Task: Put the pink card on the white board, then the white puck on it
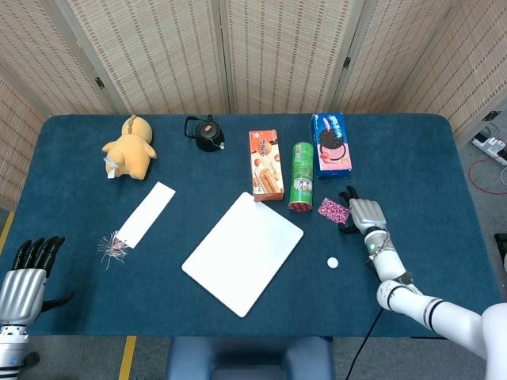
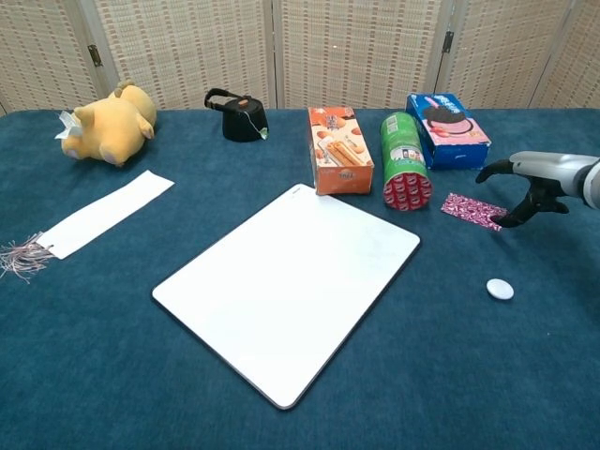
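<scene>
Right of centre, the right hand point(image 2: 530, 183) hovers with fingers spread and empty beside the patterned pink card point(image 2: 473, 210); the smooth round white puck point(image 2: 500, 289) lies below, the glossy white board point(image 2: 291, 286) mid-frame.

The left hand point(image 1: 22, 285), lower left, is empty with fingers apart.

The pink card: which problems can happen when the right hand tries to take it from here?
The pink card lies flat on the blue cloth, so the right hand, open just beside it, may slide it instead of lifting it. The green can lies close on the card's other side; a push that way could jam the card against it or roll the can. The white puck lies loose near the arm and could get knocked.
</scene>
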